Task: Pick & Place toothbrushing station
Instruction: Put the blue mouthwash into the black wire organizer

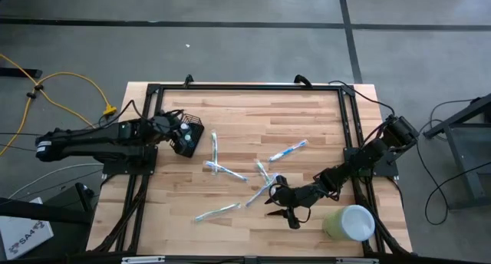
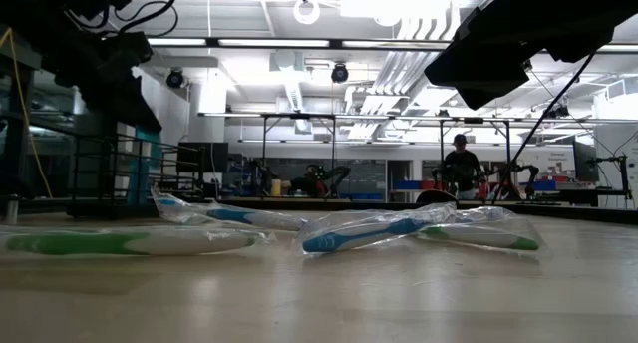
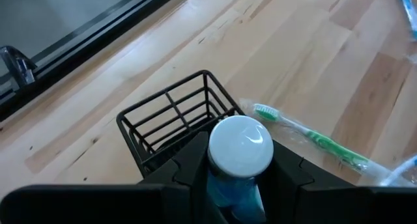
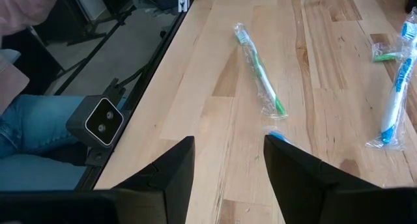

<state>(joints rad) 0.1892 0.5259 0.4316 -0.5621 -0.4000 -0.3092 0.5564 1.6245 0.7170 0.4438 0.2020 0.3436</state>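
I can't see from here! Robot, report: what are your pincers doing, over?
Left pincer holding white-capped blue bottle over black wire holder. Right pincer open, empty, near green cup. Wrapped toothbrushes scattered mid-table.

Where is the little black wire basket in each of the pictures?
High view: the black wire basket sits at the table's left side, at the left gripper.
Low view: I cannot pick it out among the dark shapes.
Left wrist view: it sits just ahead of the fingers, which hold a white-capped tube.
Right wrist view: not in it.
Shared landmark: the green toothbrush lying beside it.
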